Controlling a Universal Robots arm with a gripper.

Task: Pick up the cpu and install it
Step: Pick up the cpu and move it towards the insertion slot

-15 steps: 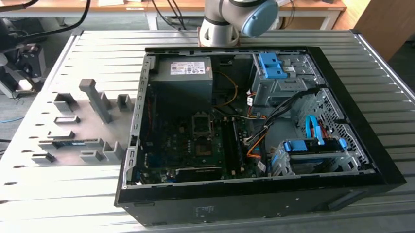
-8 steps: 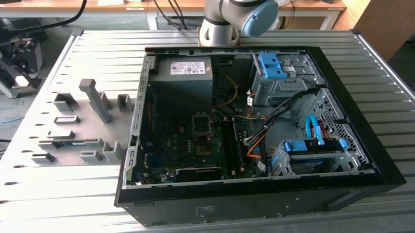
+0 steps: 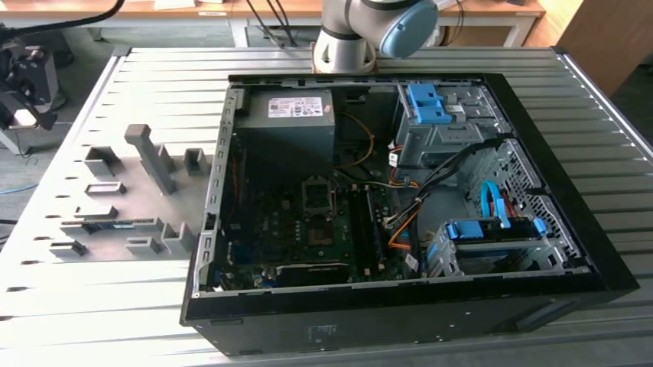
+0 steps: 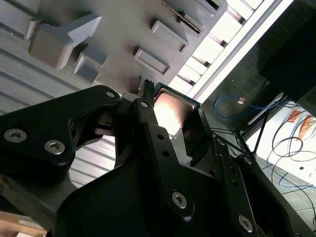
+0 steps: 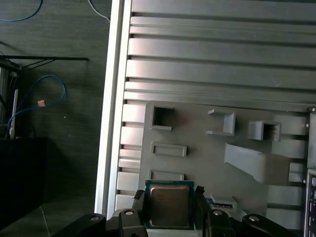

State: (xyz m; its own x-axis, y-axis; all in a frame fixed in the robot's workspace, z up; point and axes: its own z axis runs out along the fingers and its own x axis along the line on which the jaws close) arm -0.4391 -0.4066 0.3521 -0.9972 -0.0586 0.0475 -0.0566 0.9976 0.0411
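The cpu (image 5: 169, 207), a small square chip with a dull metal top, sits clamped between the two black fingers (image 5: 199, 196) of my gripper (image 5: 169, 198). The second wrist view shows the same grip: the cpu (image 4: 172, 107) is pinched at its edges in the gripper (image 4: 174, 119). Chip and gripper hang over the grey fixture plate (image 5: 197, 148) near the table's edge. In the exterior view, the dark wrist assembly (image 3: 24, 86) is at the far left. The socket (image 3: 320, 229) lies on the motherboard inside the open computer case (image 3: 408, 321), with its frame (image 3: 317, 195) flipped up.
The fixture plate (image 3: 112, 206) carries several grey holders and blocks on the exterior view's left of the case. A grey power-supply box (image 3: 290, 126), blue drive brackets (image 3: 429, 103) and loose cables (image 3: 408, 214) crowd the case. The slatted table edge (image 5: 109, 123) drops to the floor.
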